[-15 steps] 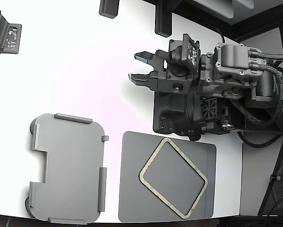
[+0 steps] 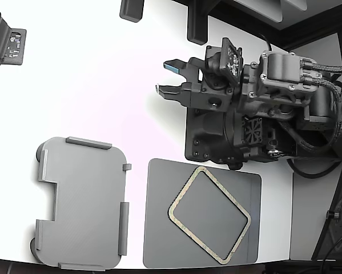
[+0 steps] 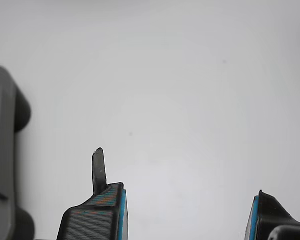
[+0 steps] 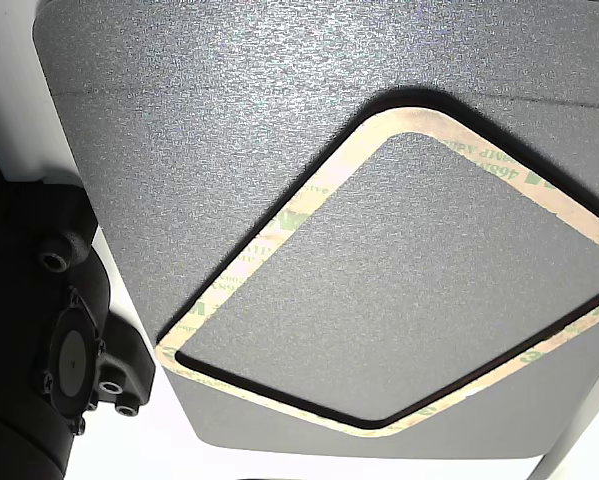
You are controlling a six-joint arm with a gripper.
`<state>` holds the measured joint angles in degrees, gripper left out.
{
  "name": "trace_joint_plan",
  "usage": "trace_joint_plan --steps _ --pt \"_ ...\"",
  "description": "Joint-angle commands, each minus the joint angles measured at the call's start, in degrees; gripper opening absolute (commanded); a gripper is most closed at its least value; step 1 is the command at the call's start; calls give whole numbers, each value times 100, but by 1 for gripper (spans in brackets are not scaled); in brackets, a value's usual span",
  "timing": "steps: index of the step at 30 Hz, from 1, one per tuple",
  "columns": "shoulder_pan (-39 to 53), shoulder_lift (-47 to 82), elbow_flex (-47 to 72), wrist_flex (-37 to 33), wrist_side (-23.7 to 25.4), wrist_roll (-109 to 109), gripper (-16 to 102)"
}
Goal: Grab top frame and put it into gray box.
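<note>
The top frame (image 2: pixel 184 193), a thin tan speckled ring with an open centre, lies flat and turned at an angle on a dark grey mat (image 2: pixel 159 228). It shows close up in the other view (image 4: pixel 279 240). The gray box (image 2: pixel 82 202), a light grey shallow tray with edge tabs and a stepped notch, sits empty to the exterior view's left of the mat. My gripper (image 2: pixel 167 77) is open and empty above bare white table, well beyond the mat's far edge. In the wrist view (image 3: pixel 185 220) its blue-edged fingertips (image 3: pixel 97 215) stand wide apart with nothing between them.
The arm's black base (image 2: pixel 228 137) stands just behind the mat. A second arm's dark gripper (image 2: pixel 5 43) sits at the exterior view's far left corner. A grey piece with dark rounded bumps (image 3: pixel 2 150) edges the wrist view. The table's front edge runs close below the tray and mat.
My gripper has shifted a little toward the far side of the table in the exterior view, still open. The frame and tray have not moved.
</note>
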<state>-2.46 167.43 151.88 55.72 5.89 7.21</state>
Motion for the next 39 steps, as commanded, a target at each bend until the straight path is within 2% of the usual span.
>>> trace_joint_plan --steps 1,4,6,10,12,13,16,22,25,29,33,39 --pt "-18 -352 -589 -62 -35 -62 100" --pt "88 -1011 -1222 -44 -62 -299 97" --pt "211 -1362 -1635 132 -97 -1274 97" --pt "896 -1890 -2329 483 387 -3533 100" --pt "1213 -2171 -2733 826 404 -4491 99" --pt "1354 -2276 -2874 923 352 -4922 95" --pt "1819 -2584 -3278 1327 255 -6056 96" --pt "2610 -3349 -4069 2549 -369 -7822 99" --pt "3173 -3639 -4245 2760 -562 -8218 95" --pt "3964 -3911 -4271 2830 -475 -8675 88" --pt "4667 -4324 -4324 2971 -439 -9053 88" --pt "5370 -5379 -4966 3226 -765 -9018 83"
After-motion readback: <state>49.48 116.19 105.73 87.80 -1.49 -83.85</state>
